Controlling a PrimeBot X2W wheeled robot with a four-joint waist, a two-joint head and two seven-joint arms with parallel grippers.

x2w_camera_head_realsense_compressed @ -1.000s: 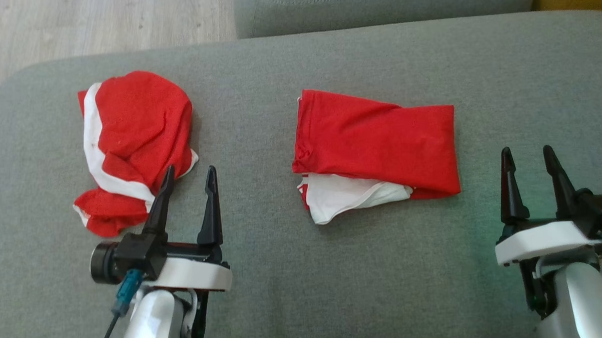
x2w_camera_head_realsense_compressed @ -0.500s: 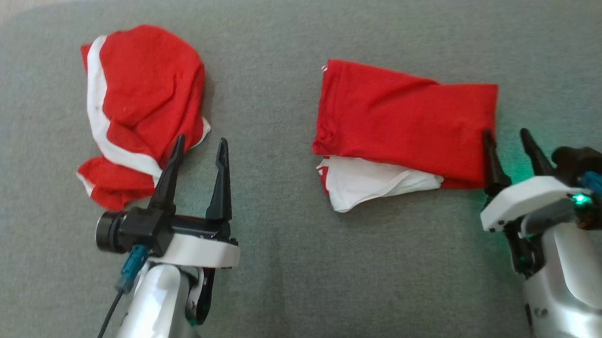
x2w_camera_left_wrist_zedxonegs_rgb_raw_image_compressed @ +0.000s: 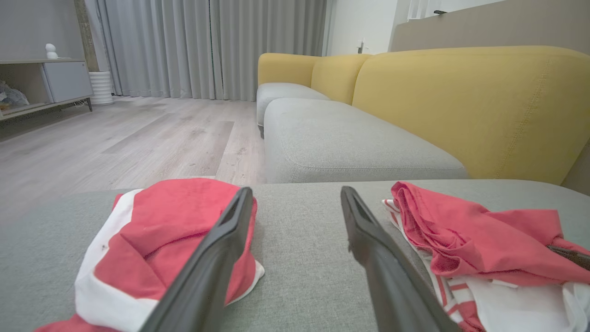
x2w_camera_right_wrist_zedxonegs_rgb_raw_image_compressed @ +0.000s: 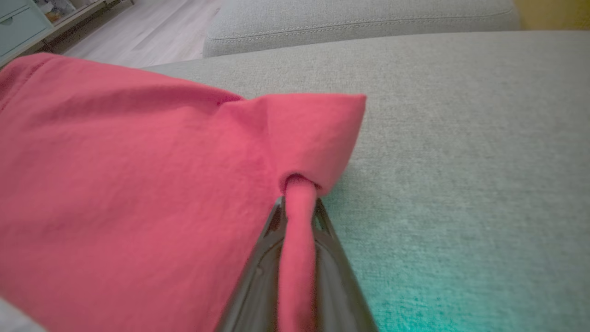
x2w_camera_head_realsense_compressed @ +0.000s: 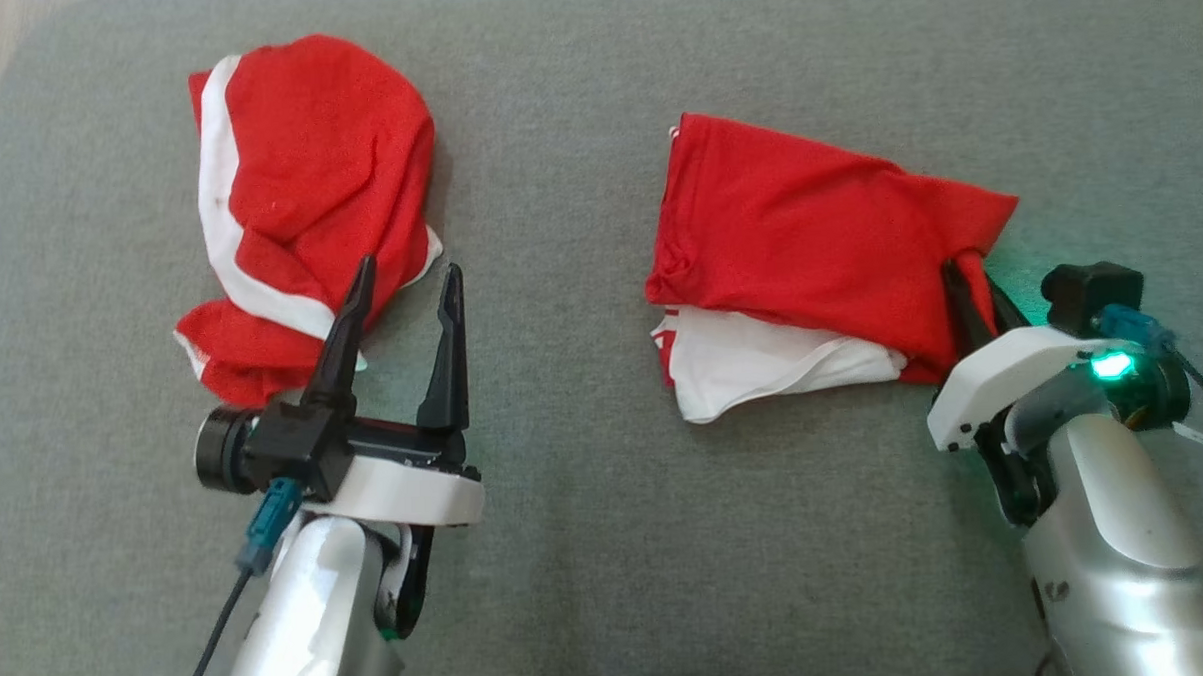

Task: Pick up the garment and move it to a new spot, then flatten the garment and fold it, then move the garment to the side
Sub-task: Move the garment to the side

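- On my left wrist feed, the yellow sofa stands beyond the far edge of my work surface, with wooden floor to its left.
- The grey cushion carries everything I am handling. Its near half is bare fabric between my two arms.
- The folded garment lies right of the cushion's centre, towards the far edge. It is a red slab with a white layer poking out along its near side. Its left part sits flat on the cushion. Its right end is bunched and drawn up into a peak, which my right wrist feed shows as a raised red corner.
- The crumpled garment, red with a white band, sits in a heap near the cushion's far left corner, well apart from the folded one.
- My left gripper hovers at the near right edge of that heap with its fingers spread wide and nothing between them. The left finger overlaps the red cloth on my head feed, but I cannot tell whether it touches. On the wrist feed bare cushion shows in the gap.
- My right gripper is at the folded garment's right end with its fingers drawn close together, pinching a tuck of red cloth that runs down between them.
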